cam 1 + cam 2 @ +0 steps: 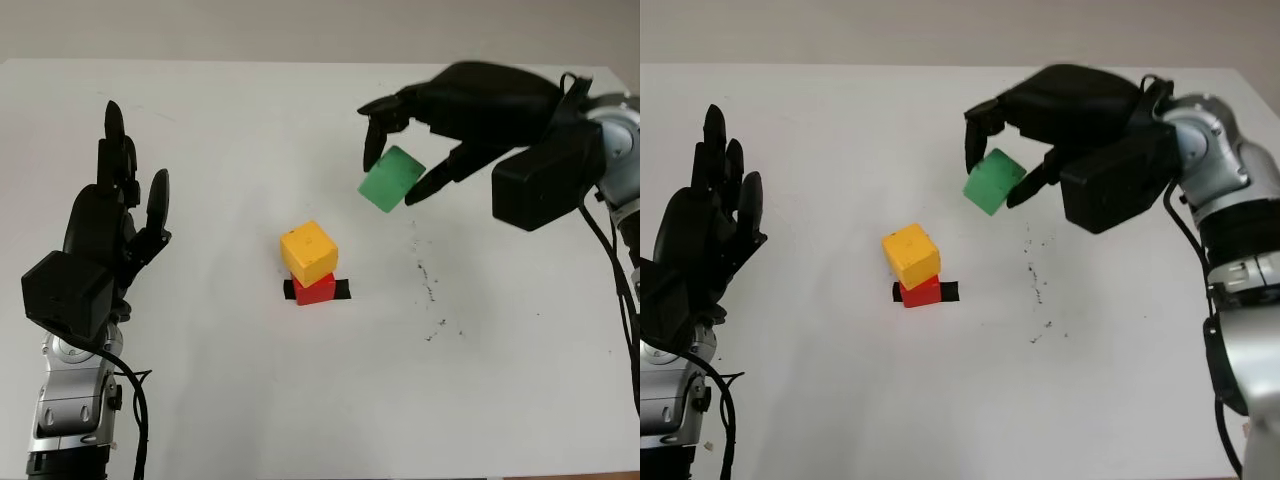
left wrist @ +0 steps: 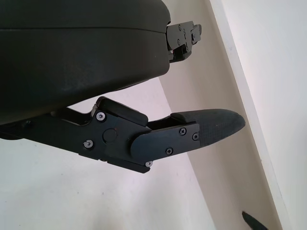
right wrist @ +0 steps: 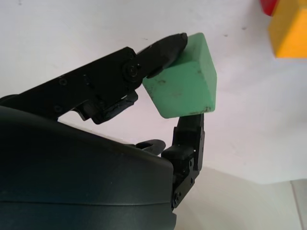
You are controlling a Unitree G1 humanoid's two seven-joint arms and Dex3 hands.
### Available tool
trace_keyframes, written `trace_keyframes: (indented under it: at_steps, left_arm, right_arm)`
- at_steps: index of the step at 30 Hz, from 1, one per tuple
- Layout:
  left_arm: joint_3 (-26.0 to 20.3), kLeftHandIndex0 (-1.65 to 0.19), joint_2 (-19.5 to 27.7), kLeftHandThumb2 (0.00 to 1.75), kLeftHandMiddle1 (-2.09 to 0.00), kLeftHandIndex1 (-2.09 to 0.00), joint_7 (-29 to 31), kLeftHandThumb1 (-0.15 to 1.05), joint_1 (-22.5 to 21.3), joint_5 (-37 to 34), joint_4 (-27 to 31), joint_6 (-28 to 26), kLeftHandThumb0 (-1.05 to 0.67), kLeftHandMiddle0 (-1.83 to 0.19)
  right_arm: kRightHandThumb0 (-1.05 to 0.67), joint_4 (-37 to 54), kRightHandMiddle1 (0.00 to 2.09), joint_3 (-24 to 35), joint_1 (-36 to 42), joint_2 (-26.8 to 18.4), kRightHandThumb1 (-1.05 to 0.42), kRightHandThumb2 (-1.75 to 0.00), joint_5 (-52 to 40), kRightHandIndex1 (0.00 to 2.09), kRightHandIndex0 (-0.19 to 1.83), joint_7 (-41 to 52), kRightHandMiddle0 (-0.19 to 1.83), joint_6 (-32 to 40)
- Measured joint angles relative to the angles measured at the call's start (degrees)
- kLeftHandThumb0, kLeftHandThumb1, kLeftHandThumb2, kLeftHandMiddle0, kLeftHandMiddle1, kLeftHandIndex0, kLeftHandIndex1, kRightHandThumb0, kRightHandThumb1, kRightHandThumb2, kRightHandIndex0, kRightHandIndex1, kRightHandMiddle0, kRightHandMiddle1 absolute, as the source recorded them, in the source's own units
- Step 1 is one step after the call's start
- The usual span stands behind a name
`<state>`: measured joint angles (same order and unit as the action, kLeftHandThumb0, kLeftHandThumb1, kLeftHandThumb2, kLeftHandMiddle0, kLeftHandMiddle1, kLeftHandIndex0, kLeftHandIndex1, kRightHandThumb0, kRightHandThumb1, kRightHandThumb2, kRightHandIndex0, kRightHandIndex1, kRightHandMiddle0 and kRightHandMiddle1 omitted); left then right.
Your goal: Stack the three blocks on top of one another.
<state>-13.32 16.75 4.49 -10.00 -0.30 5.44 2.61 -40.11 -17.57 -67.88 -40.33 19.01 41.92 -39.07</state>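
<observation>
1. Right hand [image 1: 404,172], upper right of frame, pinched green block [image 1: 391,179] btwn fingertips, off the table [image 1: 200,400], tilted.
2. Yellow block [image 1: 308,250] sat on red block [image 1: 315,289] at centre, w/ black tape [image 1: 342,290] under red.
3. Left hand [image 1: 115,215] at left, open, nothing held.

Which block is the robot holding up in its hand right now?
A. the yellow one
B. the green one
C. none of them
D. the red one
B: the right hand pinches the green block in the air, while the yellow block sits on the red block on the table; the left hand is open at the left side.
</observation>
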Motion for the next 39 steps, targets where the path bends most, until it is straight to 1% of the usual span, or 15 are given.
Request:
trace_keyframes:
  at_steps: [2,5,10,16,24,28,32,39]
  left_arm:
    - [0.5,0.18,0.0,0.67,-0.05,-0.03,-0.2,1.05,-0.5,0.0,0.0,0.0,-0.74,0.16]
    - [0.8,0.19,-0.6,0.68,-0.05,-0.03,-0.7,1.05,-0.7,0.0,0.0,-0.3,-0.75,0.16]
    - [0.8,0.19,-1.3,0.68,-0.05,0.00,-1.1,1.05,-0.7,-0.3,0.0,-0.8,-0.76,0.16]
    - [0.7,0.19,-1.8,0.67,-0.05,0.00,-1.5,1.05,-0.7,-0.9,0.0,-1.3,-0.77,0.17]
    - [1.1,0.19,-2.5,0.67,-0.05,0.00,-2.3,1.05,-0.7,-0.5,0.2,-2.7,-0.79,0.17]
    - [1.2,0.19,-2.6,0.66,-0.05,0.00,-2.6,1.05,-0.7,-0.5,0.6,-3.0,-0.79,0.17]
    - [1.3,0.19,-2.9,0.66,-0.05,0.00,-2.6,1.05,-0.7,-0.5,0.6,-3.0,-0.79,0.17]
    - [1.7,0.19,-3.5,0.67,-0.05,0.00,-3.2,1.05,-0.7,0.1,1.3,-3.2,-0.80,0.17]
  right_arm:
    - [-0.39,0.3,1.11,0.2,-2.0,1.2,-0.85,-0.05,-1.8,0.08,0.45,3.0,0.66,2.3]
    - [-0.37,0.9,1.19,0.7,-4.0,3.2,-0.85,-0.05,-5.0,0.07,0.45,7.5,0.62,7.4]
    - [-0.42,3.6,1.26,0.9,-5.4,5.6,-0.86,-0.06,-6.9,0.07,0.46,12.7,0.60,17.1]
    - [-0.45,9.5,1.44,0.7,-5.5,7.5,-0.91,-0.06,-6.9,0.04,0.39,16.1,0.46,23.1]
    - [-0.40,16.5,1.54,0.0,-3.1,8.5,-0.93,-0.06,-6.3,0.03,0.33,17.5,0.34,29.7]
    - [-0.42,17.1,1.56,-0.5,-1.6,8.9,-0.93,-0.06,-6.2,0.03,0.32,17.9,0.33,30.6]
    - [-0.43,17.1,1.52,-0.9,-1.2,9.6,-0.93,-0.05,-5.7,0.04,0.32,17.4,0.37,28.4]
    - [-0.43,17.1,1.51,-1.8,0.5,11.0,-0.93,-0.06,-5.6,0.03,0.29,17.4,0.37,28.3]
